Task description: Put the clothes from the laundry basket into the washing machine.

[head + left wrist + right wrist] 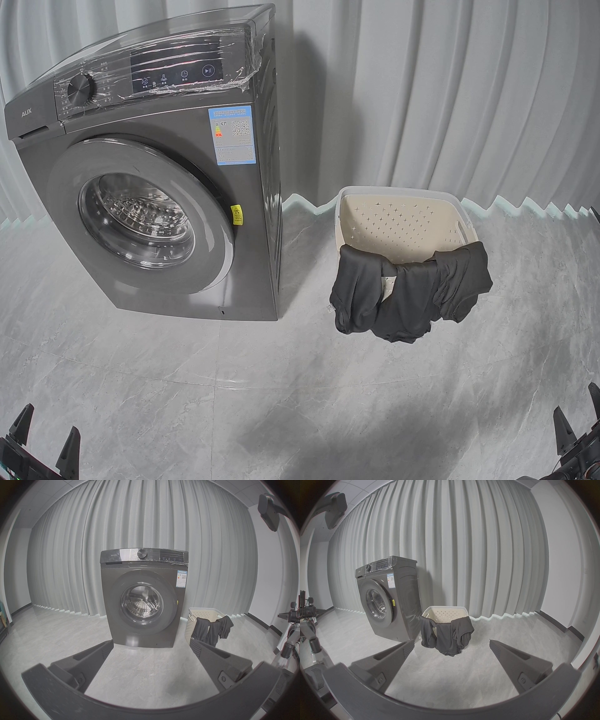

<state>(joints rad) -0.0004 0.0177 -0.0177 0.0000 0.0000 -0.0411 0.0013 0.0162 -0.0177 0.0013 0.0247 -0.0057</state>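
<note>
Head view: dark clothes (409,294) hang over near rim of laundry basket (400,190), right of shut washing machine (156,187); left gripper (47,431), right gripper (575,406) near, well apart. Left wrist: fingers (90,658) spread, empty. Right wrist: same. Grey tiled floor (250,387), white curtain (437,94).

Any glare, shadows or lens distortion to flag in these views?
Head view: glare streaks on the plastic wrap over the washing machine panel; the machine shadows the curtain. Both wrist views: heavy fisheye bows the curtain folds, corners go dark.
</note>
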